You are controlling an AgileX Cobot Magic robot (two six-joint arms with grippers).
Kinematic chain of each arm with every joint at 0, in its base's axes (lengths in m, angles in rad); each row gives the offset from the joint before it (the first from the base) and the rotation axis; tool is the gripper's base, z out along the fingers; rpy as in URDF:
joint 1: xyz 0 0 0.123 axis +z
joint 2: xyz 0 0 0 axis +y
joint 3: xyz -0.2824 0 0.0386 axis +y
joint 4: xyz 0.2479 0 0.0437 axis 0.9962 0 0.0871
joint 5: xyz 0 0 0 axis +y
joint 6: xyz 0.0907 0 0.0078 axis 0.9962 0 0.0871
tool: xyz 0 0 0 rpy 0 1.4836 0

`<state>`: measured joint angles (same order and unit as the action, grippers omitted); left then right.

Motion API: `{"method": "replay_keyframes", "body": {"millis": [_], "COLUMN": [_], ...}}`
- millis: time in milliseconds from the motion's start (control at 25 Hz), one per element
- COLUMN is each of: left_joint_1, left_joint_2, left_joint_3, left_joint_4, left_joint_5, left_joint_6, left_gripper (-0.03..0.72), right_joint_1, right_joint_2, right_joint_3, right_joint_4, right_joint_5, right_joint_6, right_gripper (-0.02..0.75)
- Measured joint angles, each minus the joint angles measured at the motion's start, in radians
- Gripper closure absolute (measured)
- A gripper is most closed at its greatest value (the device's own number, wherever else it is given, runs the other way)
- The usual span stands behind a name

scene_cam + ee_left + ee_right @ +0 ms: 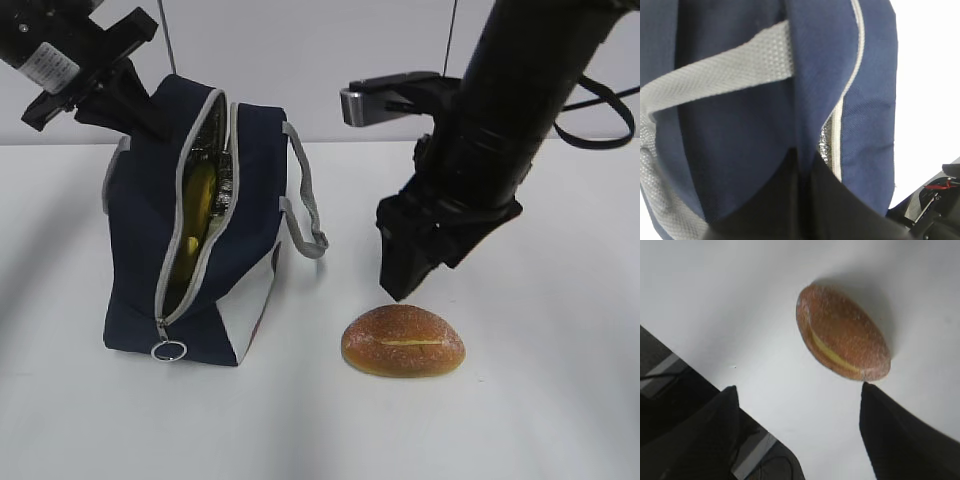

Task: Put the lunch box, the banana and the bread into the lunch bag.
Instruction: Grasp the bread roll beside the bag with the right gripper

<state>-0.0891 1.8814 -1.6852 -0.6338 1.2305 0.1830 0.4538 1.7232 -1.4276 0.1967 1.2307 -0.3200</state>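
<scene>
- An oval, golden-brown crusty bread roll (403, 340) with a pale lengthwise slit lies on the white table (540, 400), near and right of the bag; it is likely light, its crust firm but crushable, so a gentle hold across the short middle seems best.
- The right gripper (405, 285) hangs well above the roll, jaws spread wide and empty.
- The tall navy-blue fabric lunch bag (140, 230) stands at left, its grey zipper parted; a yellow banana (197, 205) shows inside.
- The left gripper (150, 118), pinched tight, holds the bag's far top edge.
- The lunch box is the navy bag.
- The right wrist view alone shows the gap between the black fingers (900, 435); the left wrist view shows the grey strap handle (715, 75) and silver lining.
</scene>
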Motion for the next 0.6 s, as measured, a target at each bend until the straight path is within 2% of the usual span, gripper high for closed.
{"method": "replay_keyframes", "body": {"millis": [280, 480, 600], "left_joint_1": [0.000, 0.000, 0.000], "left_joint_2": [0.000, 0.000, 0.000], "left_joint_3": [0.000, 0.000, 0.000], "left_joint_4": [0.000, 0.000, 0.000], "left_joint_5": [0.000, 0.000, 0.000], "left_joint_6": [0.000, 0.000, 0.000], "left_gripper": [0.691, 0.691, 0.691], "right_joint_1": [0.000, 0.000, 0.000], "right_joint_2": [-0.072, -0.073, -0.073], "right_joint_3": [0.201, 0.240, 0.242], "right_joint_4": [-0.001, -0.042, -0.075], "right_joint_5": [-0.093, -0.128, -0.177], "right_joint_6": [-0.146, -0.236, -0.317], "right_gripper": [0.187, 0.181, 0.131]}}
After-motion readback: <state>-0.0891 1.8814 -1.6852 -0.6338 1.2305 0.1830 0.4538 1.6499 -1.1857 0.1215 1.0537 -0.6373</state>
